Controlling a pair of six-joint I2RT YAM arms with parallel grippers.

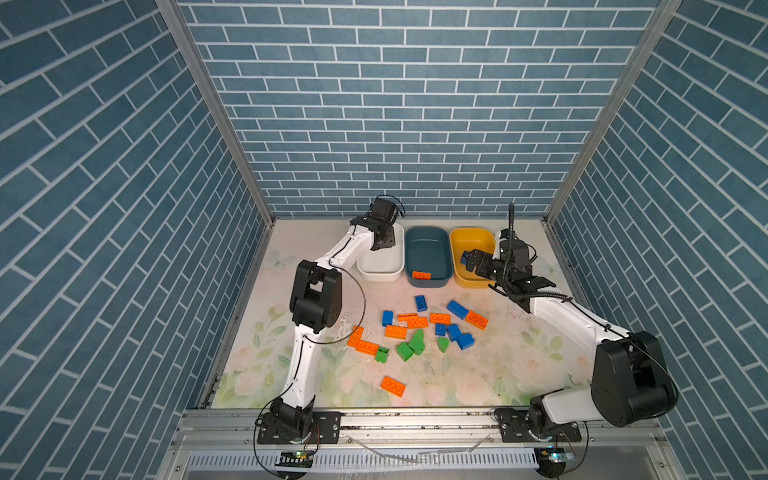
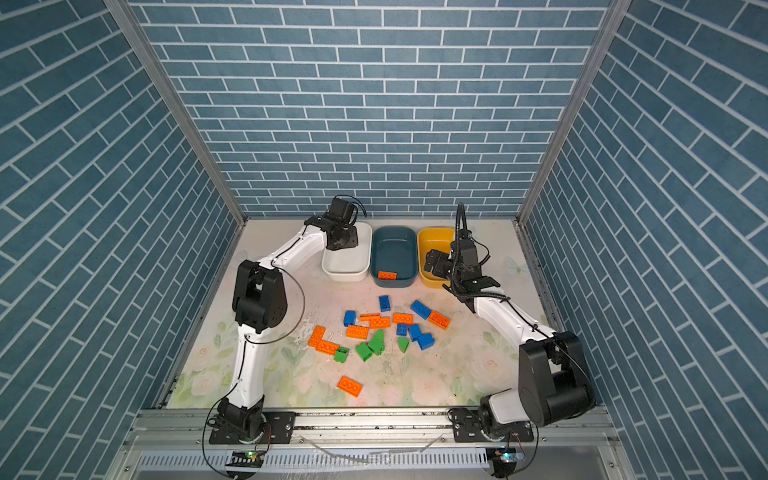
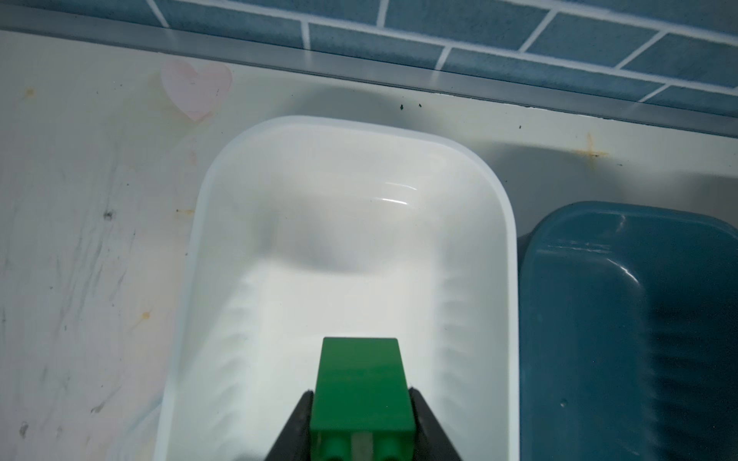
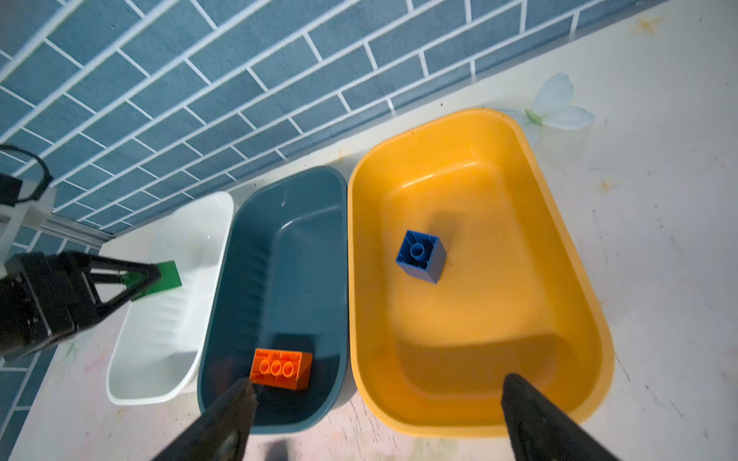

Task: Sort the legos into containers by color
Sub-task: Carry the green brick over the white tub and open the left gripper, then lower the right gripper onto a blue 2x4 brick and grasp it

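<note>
Currently, all positions are referenced to the teal tub (image 1: 428, 249), the middle of three containers along the back wall.

- White tub (image 3: 223, 223): just beside the teal tub, on its left in both top views.
- Yellow tub (image 4: 499, 319): just beside the teal tub, on its right.
- Left gripper (image 3: 360, 391): hangs over the white tub, fingers clamped on the two sides of a green brick (image 3: 359, 371). The brick is clear of the tub floor, with its studs toward the wrist camera.
- Right gripper (image 4: 379, 385): over the near rim of the yellow tub. Its fingers (image 4: 235, 411) are spread wide with nothing between them.
- Blue brick (image 4: 421, 255): inside the yellow tub, hollow underside up. It rests on the floor.
- Orange brick (image 4: 281, 369): inside the teal tub, at the end nearest the arms.
- Loose legos (image 1: 415, 322): orange, blue and green mixed on the table (image 1: 478, 374) in front of the teal tub. One orange plate (image 1: 392, 386) lies apart from the cluster, farthest from the tub.
</note>
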